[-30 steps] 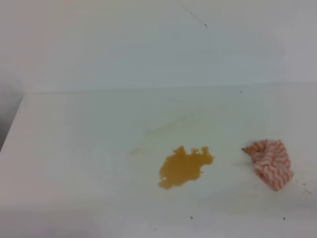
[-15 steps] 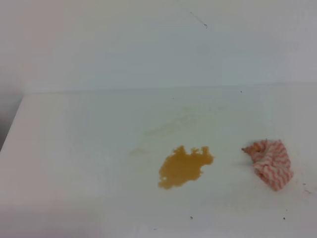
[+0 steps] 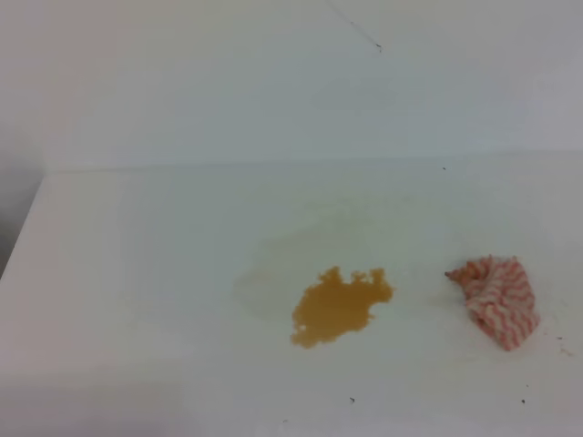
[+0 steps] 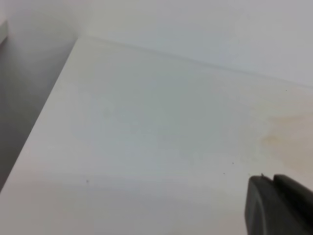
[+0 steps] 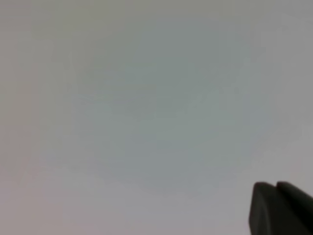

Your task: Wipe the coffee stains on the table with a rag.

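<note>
While nothing of mine has touched the table (image 3: 137,273) over the last second, a faint yellowish haze has grown clearer up and left of the stain (image 3: 339,306), so the wiping must cover more than the amber blotch. The rag (image 3: 496,299) lies bunched, untouched, well to the stain's right. Neither arm shows in the high view. My right gripper (image 5: 281,208) sits clenched on nothing, facing blank white. My left gripper (image 4: 279,205) shows only dark fingertips close together; I cannot tell its state. I judge the work unstarted: the right arm should fetch the rag first.
</note>
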Controlling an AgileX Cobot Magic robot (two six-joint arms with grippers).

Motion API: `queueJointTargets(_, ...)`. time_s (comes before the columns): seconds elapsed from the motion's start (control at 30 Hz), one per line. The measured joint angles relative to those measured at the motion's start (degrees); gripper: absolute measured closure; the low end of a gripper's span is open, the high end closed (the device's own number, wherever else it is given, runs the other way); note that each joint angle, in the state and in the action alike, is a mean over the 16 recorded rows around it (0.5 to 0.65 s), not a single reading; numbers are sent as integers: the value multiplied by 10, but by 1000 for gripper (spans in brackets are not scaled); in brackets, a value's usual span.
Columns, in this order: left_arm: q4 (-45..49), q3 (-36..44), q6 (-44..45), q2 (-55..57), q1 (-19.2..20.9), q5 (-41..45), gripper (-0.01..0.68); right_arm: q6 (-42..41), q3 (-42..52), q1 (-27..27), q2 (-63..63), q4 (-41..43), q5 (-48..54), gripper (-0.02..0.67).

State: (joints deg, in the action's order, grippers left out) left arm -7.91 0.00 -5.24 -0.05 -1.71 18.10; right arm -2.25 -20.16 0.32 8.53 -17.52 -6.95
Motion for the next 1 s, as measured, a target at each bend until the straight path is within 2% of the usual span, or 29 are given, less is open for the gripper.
queueJointTargets(0.27, 0, 0, 0, 0, 0, 0, 675, -3, -142, 0, 145, -3, 209, 651)
queueJointTargets(0.43, 0, 0, 0, 0, 0, 0, 675, -14, -198, 0, 215, -14, 289, 651)
queueJointTargets(0.57, 0, 0, 0, 0, 0, 0, 675, -23, -219, 0, 246, -24, 313, 651)
queueJointTargets(0.8, 0, 0, 0, 0, 0, 0, 675, -39, -223, 0, 258, -44, 297, 651)
queueJointTargets(1.0, 0, 0, 0, 0, 0, 0, 675, -88, -232, 0, 274, -58, 301, 651)
